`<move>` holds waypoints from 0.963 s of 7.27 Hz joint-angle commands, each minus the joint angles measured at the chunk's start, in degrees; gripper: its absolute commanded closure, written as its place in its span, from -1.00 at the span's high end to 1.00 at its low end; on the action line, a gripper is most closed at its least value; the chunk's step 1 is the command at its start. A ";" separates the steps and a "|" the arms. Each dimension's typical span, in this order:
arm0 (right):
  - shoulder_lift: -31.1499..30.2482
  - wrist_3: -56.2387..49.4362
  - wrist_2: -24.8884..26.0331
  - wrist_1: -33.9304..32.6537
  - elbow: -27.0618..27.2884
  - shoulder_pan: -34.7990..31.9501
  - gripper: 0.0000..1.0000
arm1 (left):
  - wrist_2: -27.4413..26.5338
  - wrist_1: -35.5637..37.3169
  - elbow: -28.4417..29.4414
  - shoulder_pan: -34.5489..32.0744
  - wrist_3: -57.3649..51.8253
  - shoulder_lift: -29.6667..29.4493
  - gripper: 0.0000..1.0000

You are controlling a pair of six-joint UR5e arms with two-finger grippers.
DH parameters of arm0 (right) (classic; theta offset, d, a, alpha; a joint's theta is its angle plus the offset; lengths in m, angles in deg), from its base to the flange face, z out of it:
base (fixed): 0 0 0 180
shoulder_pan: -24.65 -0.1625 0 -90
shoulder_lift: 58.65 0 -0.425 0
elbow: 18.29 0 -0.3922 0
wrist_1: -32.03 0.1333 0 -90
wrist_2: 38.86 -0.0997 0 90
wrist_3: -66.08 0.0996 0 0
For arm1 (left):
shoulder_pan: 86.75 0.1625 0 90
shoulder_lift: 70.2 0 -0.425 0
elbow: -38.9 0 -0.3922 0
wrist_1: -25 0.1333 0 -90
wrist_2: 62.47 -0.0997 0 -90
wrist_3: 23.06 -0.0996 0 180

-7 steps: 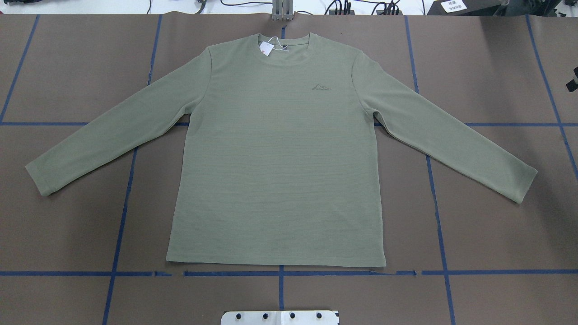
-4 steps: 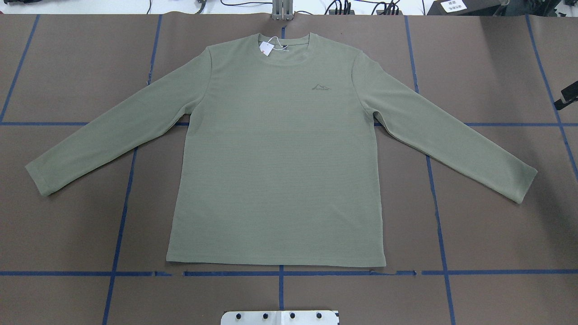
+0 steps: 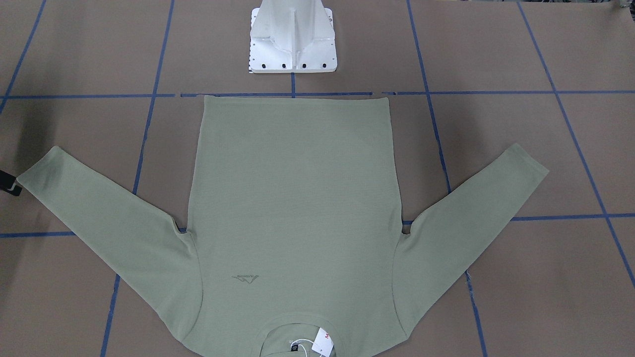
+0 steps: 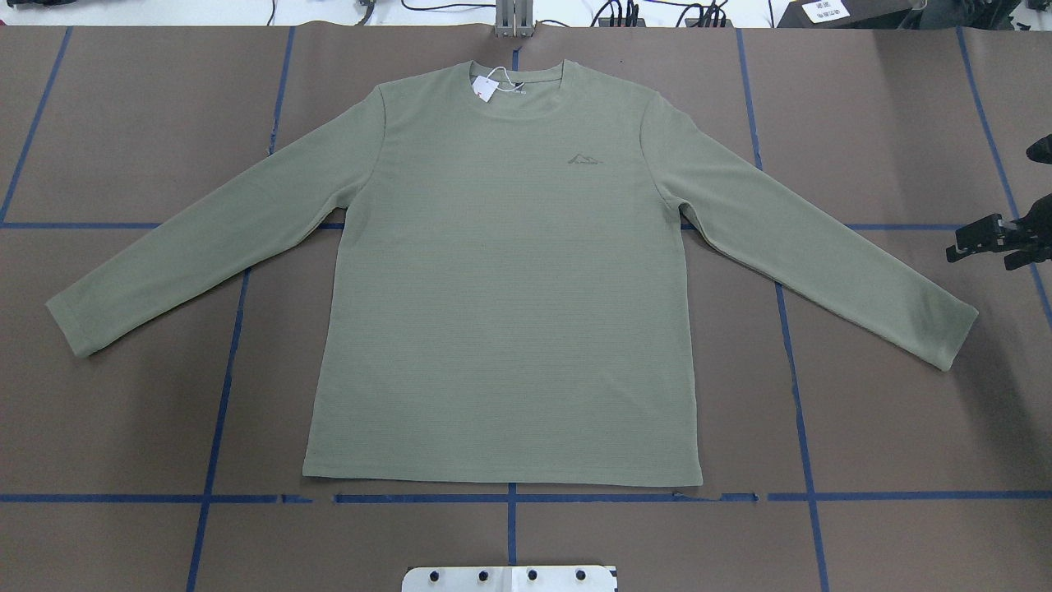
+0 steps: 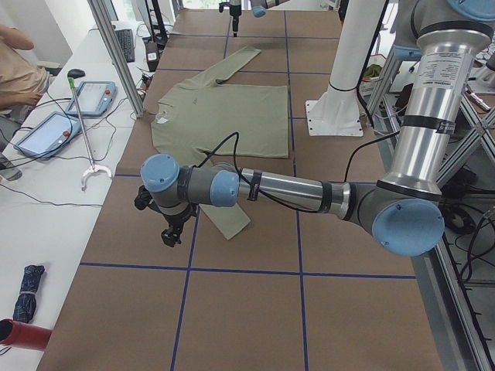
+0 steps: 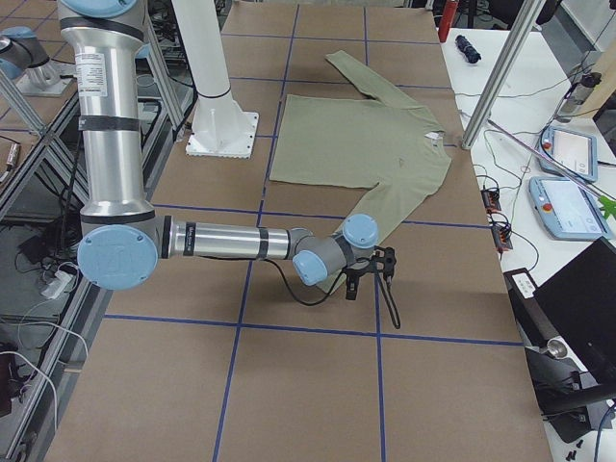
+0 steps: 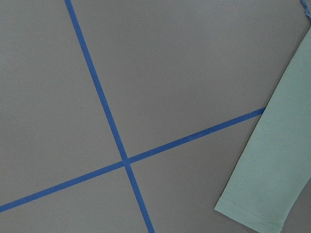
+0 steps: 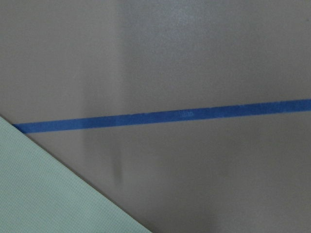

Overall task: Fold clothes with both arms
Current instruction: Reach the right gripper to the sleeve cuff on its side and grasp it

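Right gripper (image 4: 971, 242) farther inward, its arm (image 6: 221, 241) outstretched low by shirt (image 4: 501, 279) cuff.

The sage-green long-sleeve shirt (image 4: 501, 288) lies flat and front up on the table (image 4: 123, 123); collar far from the robot, hem near it; its 2 sleeves slant outward; a white hang tag (image 4: 486, 87) sits at the neck and a tonal logo (image 4: 584, 159) on the chest. The grey right arm (image 6: 226, 241) reaches low, the black right gripper (image 4: 966, 245) near the right cuff; the left arm (image 5: 286, 188) holds the left gripper (image 5: 168, 236) beyond the left cuff; both grippers' jaws are open.
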 commanded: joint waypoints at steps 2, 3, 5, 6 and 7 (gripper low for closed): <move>-3.81 8.13 0.78 5.86 0.05 2.77 0.78 | 2.14 -0.58 0.03 -0.06 -0.02 0.56 1.00; -3.91 8.83 0.77 6.06 -0.21 3.03 0.72 | 2.14 -0.49 -0.06 -0.06 -0.02 0.73 1.00; -3.82 10.42 0.95 6.15 -0.47 4.26 0.62 | 2.06 -0.58 -0.32 -0.15 -0.28 1.17 1.00; -3.82 10.42 0.86 6.15 -0.48 4.27 0.47 | 2.14 -0.75 -0.23 -0.15 -0.29 1.18 1.00; -4.00 10.33 0.95 6.15 -1.09 4.27 0.34 | 2.06 -0.84 -0.32 -0.15 -0.20 1.18 1.00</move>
